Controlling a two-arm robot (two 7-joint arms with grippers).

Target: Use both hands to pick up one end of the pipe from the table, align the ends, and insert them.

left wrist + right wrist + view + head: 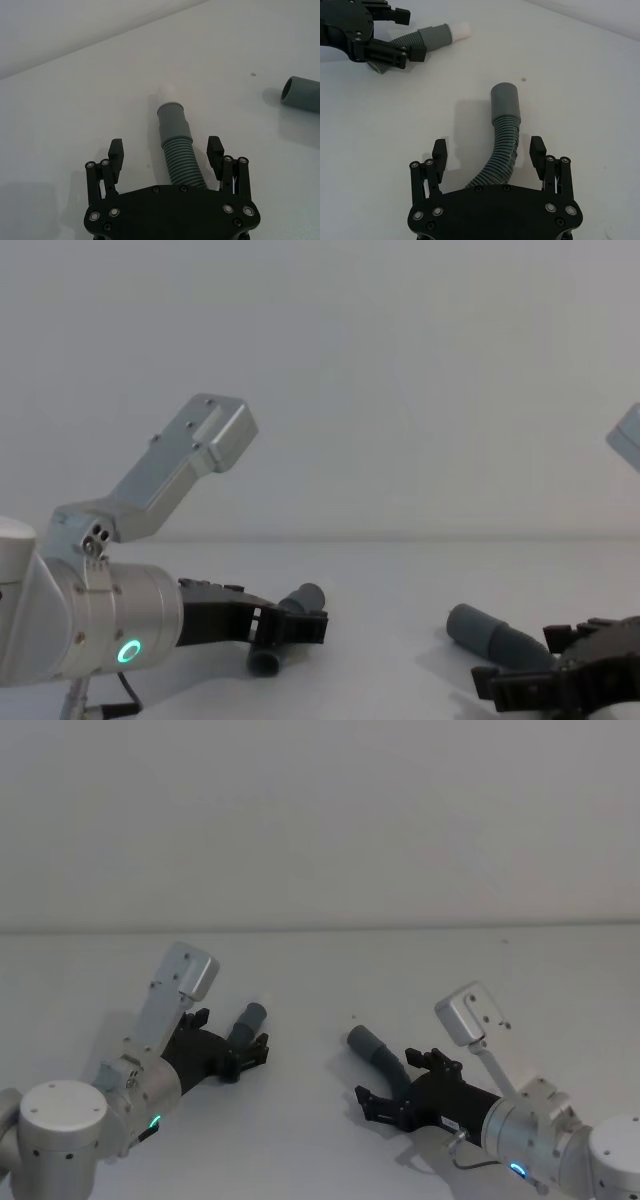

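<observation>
Two grey ribbed pieces of the pipe lie apart on the white table [450, 980]. The left piece [250, 1017] has a grey cuff [172, 120] with a narrow white tip [165, 92]. My left gripper [166, 155] is open and straddles its ribbed part, with gaps on both sides. It is also in the head view [235, 1038]. The right piece [385, 1058] curves up to a plain grey cuff [505, 102]. My right gripper [489, 152] is open too, one finger on each side of its ribbed body [504, 150]. The two cuffs point roughly toward each other.
The table runs back to a plain pale wall. In the right wrist view the left gripper [370, 40] and its pipe piece [432, 37] show farther off. The right cuff [302, 93] is at the edge of the left wrist view.
</observation>
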